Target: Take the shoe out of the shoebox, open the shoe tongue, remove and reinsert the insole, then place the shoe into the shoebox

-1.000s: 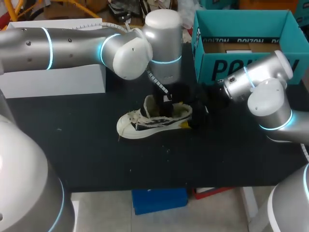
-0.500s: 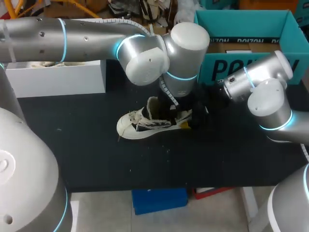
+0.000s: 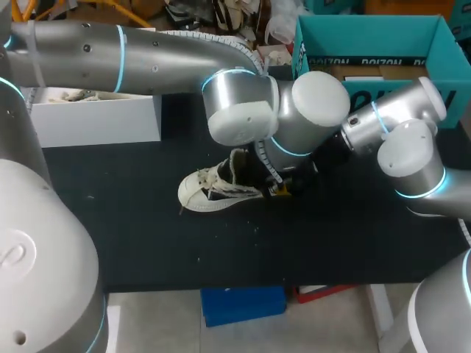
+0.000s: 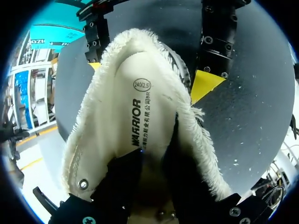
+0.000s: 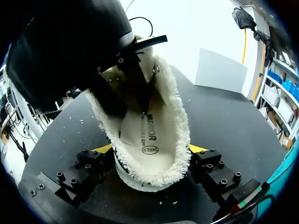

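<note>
On the black table a white cardboard box stands at the left. At the centre lies the white canvas shoe. The left gripper is dipped into its opening, and I cannot tell whether it grips anything. The right gripper pinches the heel from both sides. The teal cardboard shoebox stands at the upper right.

The silver left arm comes in from the left and reaches past the middle. Its wrist is bent downward and its black gripper is sunk inside the white fleece-lined shoe. The silver right arm folds inward, its yellow-tipped gripper clamping the shoe's heel from both sides.
</note>
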{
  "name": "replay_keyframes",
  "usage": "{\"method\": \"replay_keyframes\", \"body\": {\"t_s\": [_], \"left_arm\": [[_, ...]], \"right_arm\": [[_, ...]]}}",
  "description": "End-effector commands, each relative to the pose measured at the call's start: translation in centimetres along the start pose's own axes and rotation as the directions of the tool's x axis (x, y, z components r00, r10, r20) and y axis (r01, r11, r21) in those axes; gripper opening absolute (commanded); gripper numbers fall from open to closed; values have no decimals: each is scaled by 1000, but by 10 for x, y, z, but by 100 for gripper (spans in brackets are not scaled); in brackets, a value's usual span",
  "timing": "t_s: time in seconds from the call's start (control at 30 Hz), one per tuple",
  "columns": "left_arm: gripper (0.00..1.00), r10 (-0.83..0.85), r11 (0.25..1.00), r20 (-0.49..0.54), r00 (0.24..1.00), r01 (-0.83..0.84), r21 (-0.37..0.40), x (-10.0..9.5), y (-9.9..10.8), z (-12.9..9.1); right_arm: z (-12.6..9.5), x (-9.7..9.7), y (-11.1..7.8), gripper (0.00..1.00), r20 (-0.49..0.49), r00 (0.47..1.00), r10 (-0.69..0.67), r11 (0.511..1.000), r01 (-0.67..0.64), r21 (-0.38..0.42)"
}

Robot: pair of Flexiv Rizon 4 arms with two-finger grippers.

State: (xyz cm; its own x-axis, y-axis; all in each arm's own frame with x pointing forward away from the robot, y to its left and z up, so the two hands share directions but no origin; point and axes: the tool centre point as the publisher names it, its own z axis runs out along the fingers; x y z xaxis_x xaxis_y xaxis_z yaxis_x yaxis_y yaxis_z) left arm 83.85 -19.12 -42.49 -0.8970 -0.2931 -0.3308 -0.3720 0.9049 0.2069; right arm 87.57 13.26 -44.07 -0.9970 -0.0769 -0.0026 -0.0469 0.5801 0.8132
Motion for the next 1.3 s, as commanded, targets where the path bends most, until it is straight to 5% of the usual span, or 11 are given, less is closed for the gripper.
{"method": "replay_keyframes", "body": {"t_s": [0.03,0.5,0.67,1.3], "left_arm": [[29,-47,999,53,997,46,26,0,11,11],[25,-165,984,94,982,157,82,-34,31,16],[0,-143,986,79,987,135,94,-33,31,18],[0,15,986,-14,1000,-13,169,-9,26,-10]], "right_arm": [[0,-3,-3,0,-1,1000,3,1000,-3,1],[0,-3,-3,0,-1,1000,3,1000,-3,1],[0,-3,-3,0,-1,1000,3,1000,-3,1],[0,-3,-3,0,-1,1000,3,1000,-3,1]]}}
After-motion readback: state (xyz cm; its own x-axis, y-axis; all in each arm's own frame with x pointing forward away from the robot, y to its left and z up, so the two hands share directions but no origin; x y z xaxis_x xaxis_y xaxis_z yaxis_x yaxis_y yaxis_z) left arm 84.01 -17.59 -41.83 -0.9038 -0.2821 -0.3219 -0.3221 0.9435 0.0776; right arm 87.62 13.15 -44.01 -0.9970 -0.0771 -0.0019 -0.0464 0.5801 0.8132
